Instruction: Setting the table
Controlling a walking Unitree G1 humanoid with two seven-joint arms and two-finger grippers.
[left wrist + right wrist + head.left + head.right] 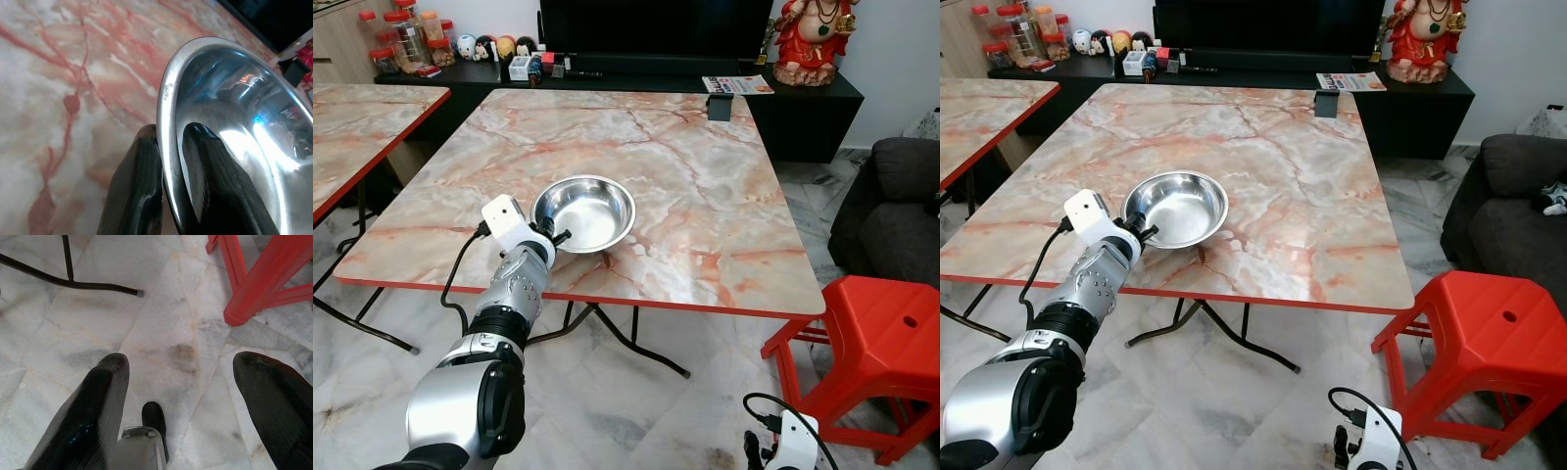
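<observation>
Marble-patterned table (705, 186) with red edging, pale stone floor beneath, dark sideboard behind with jars, figurines and a red statue (815, 41). Left gripper (168, 196) clamped on the near rim of a steel bowl (584, 212), one black finger inside the rim, the other outside, metal pinched tight between. Bowl held just above the tabletop directly ahead of that gripper, close to the near edge. Right gripper (181, 396) hanging idle low over the floor, fingers spread wide, holding nothing, red plastic stool (876, 338) just beyond it. Judged barely begun: one bowl still held and not yet set down, no plates, cups or cutlery laid anywhere on the top. Printed magazine (737, 84) on the sideboard, far past the bowl, lettering too small to read; no brand legible on bowl or jars.
</observation>
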